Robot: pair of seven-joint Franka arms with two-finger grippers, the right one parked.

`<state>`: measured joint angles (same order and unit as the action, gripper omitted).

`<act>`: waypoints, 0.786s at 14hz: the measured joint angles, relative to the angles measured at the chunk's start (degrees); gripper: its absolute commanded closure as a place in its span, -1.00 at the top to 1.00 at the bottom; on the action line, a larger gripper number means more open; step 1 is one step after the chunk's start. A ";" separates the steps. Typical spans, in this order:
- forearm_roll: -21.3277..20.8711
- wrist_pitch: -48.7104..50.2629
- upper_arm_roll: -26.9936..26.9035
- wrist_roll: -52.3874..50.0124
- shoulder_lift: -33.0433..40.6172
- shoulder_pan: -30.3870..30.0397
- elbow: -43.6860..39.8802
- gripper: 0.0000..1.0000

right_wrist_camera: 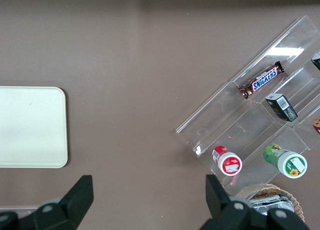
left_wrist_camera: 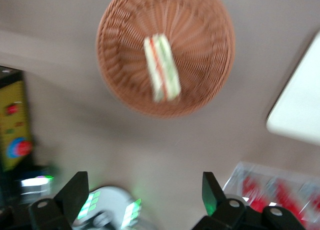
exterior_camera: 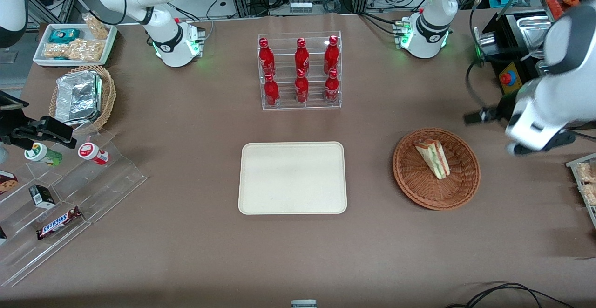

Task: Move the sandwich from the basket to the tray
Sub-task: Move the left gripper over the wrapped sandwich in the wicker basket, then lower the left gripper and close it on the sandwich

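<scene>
The sandwich (exterior_camera: pixel 433 159), a wrapped wedge with green and red filling, lies in the round reddish-brown basket (exterior_camera: pixel 405 177), toward the working arm's end of the table. The empty cream tray (exterior_camera: pixel 292 177) lies flat mid-table beside the basket. My left gripper (exterior_camera: pixel 477 116) hangs above the table, off the basket's rim and farther from the front camera than it. In the left wrist view the gripper (left_wrist_camera: pixel 142 185) is wide open and empty. That view also shows the sandwich (left_wrist_camera: pixel 161 67) in the basket (left_wrist_camera: pixel 120 34) and a corner of the tray (left_wrist_camera: pixel 300 109).
An acrylic rack of red bottles (exterior_camera: pixel 300 70) stands farther from the front camera than the tray. A black box with a red stop button (exterior_camera: pixel 510 77) sits near my gripper. A tan basket with foil containers (exterior_camera: pixel 84 96), a snack tray (exterior_camera: pixel 74 42) and an acrylic snack stand (exterior_camera: pixel 60 191) are at the parked arm's end.
</scene>
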<state>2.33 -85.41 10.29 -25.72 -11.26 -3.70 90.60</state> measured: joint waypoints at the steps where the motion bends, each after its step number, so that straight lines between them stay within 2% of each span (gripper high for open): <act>1: 0.08 -4.37 0.12 -2.96 -0.61 0.35 2.71 1.00; 5: 0.04 -23.06 0.21 -8.64 -0.91 2.03 14.99 1.00; 8: 0.04 -38.00 0.16 -17.04 -2.53 2.03 22.77 1.00; 11: 0.04 -42.11 0.15 -19.97 -6.36 2.03 24.61 1.00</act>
<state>2.38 -127.52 10.44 -45.70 -17.61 -1.68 115.20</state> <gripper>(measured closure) 0.000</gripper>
